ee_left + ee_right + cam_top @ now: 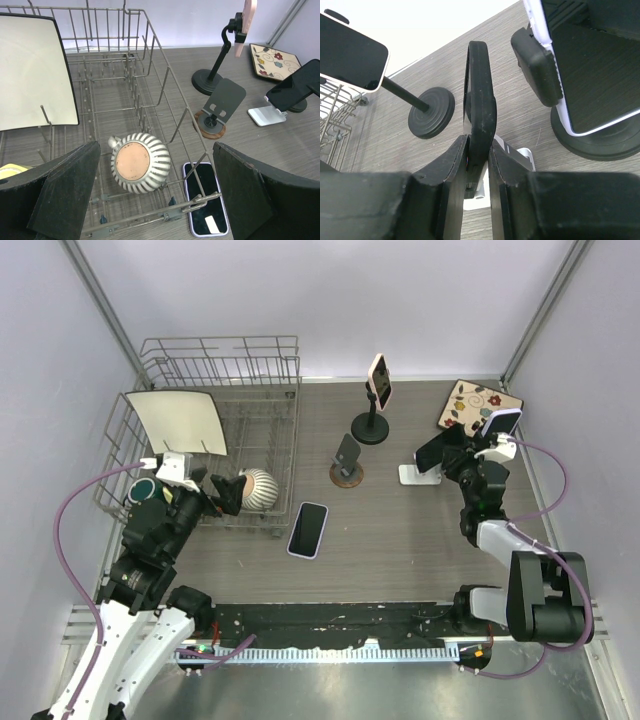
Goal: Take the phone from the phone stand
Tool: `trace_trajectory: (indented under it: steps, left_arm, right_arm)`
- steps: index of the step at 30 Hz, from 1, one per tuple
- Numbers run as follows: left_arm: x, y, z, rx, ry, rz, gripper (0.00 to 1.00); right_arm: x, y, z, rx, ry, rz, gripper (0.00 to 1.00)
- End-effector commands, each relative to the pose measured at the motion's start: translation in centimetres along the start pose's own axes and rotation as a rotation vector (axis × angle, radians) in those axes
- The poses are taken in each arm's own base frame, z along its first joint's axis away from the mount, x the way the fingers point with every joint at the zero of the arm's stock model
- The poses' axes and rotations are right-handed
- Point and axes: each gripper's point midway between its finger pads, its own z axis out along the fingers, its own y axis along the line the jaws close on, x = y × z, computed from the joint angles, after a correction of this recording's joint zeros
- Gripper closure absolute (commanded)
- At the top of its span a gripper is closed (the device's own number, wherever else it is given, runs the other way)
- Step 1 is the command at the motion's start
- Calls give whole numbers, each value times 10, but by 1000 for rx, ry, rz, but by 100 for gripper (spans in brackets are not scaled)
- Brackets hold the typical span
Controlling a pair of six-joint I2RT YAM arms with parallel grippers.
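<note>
A black phone (432, 452) leans on a white phone stand (413, 475) at the right of the table. In the right wrist view this phone (480, 95) shows edge-on, and my right gripper (479, 155) is shut on its lower part, one pad pressed on each face. The white stand (526, 156) shows just behind the fingers. Seen from the left wrist, the same phone (295, 84) rests tilted on the stand (264, 116). My left gripper (155, 192) hangs open over the dish rack's front edge, holding nothing.
Other stands are close by. One is a white-cased phone (497, 423) on a round black base. A pink phone (379, 380) sits on a tall black stand, and a small dark stand (347, 458) holds nothing. Another phone (309, 529) lies flat by the dish rack (285, 440), which holds a striped cup (258, 487) and a plate (180, 420).
</note>
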Motion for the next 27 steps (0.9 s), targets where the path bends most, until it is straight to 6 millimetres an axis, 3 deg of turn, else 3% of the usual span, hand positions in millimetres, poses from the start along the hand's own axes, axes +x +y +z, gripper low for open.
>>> trace_trajectory:
  steps: [1,14,27]
  left_arm:
    - [-2,-4,3,21,-11,-5,0]
    - [-1,-6,3,29,-9,-4,0]
    - [-4,-8,0,39,-21,-10,0]
  right_arm:
    - [-35,26,-5,-96,-96,-32,98]
    - [-64,51,-16,-171,-135,-68,99]
    - [-29,39,-32,-178,-90,8,99]
